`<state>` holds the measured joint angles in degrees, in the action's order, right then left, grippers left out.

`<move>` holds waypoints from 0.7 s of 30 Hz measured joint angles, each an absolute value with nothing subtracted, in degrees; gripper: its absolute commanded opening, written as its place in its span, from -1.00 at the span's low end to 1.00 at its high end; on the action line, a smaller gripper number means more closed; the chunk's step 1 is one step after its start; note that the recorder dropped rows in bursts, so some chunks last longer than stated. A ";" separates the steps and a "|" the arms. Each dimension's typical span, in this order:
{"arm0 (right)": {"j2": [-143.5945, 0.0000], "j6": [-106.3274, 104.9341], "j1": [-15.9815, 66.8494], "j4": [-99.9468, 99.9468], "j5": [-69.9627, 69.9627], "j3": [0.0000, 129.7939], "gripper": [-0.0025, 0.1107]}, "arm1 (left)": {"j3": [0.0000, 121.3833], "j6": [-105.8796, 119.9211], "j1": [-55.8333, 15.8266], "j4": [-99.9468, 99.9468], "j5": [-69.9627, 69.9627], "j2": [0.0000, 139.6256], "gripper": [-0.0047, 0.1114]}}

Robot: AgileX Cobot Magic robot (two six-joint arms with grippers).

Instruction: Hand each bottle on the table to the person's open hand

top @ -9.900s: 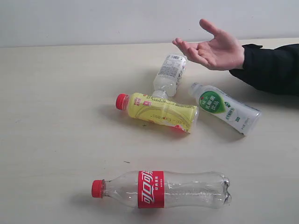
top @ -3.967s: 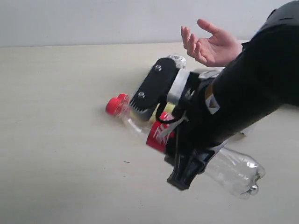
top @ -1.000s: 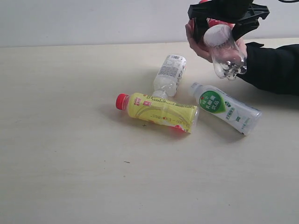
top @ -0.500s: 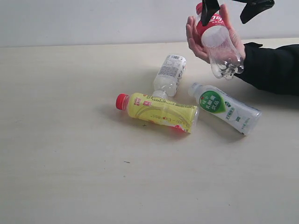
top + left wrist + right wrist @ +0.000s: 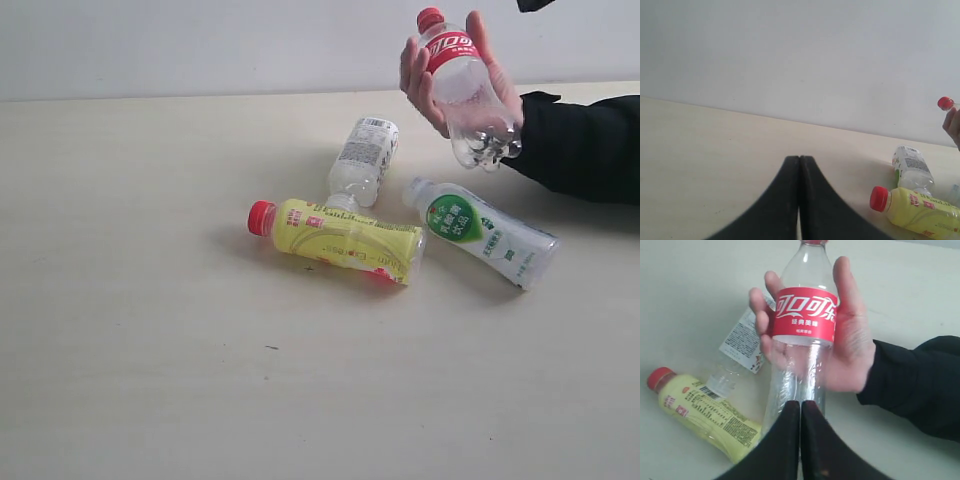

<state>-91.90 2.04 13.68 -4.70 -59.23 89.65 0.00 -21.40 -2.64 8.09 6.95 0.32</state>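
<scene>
Pressed together and pinching nothing at the right claw (image 5: 800, 407), tips just in front of the lower body of the red bottle (image 5: 805, 320). Held by the hand (image 5: 852, 355) instead, fingers wrapped round the label, cap up and tilted, well above the table (image 5: 130, 330). Probably done with this handover, then, with three more to go.

Pull the claw straight back and up, away from the fingers, without brushing the clear base. Spread the jaws only once clear of the hand, and before coming down. Go next, most likely, for the green bottle (image 5: 485, 232): nearest this arm, flat on its side, cap toward the middle, apart from the others. Take it across the body, square to the long axis and near the middle, to keep it from tipping. Expect thin plastic to give and to roll, so close gently. Hold off any delivery until the hand is free and open.

Mind the sleeve (image 5: 585, 145) just beyond that bottle. Further left, the yellow bottle (image 5: 345, 238) on its side, with the cap end of the white bottle (image 5: 362, 155) touching or just beside its flank; cannot tell which. Lift either one carefully, or risk rolling the other.

Pressed together too at the left claw (image 5: 799, 165), empty, off to the left of the bottles, with nothing in its way.
</scene>
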 measured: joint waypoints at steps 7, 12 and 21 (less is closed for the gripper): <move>-69.31 -7.29 13.68 -17.89 -34.37 54.78 -0.93 | 0.00 -21.40 -2.64 8.09 6.95 0.32 -0.92; -54.06 -19.93 13.68 -31.74 -21.04 31.88 -0.93 | 0.00 -21.40 -2.64 8.09 6.95 0.32 -0.92; -28.16 -37.64 13.68 -48.81 -13.15 10.90 -0.93 | 0.00 -21.40 -2.64 8.09 6.95 0.32 -0.92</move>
<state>-28.16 -37.64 13.68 -48.81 -13.15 10.90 0.00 -21.40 -2.64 8.09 6.95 0.32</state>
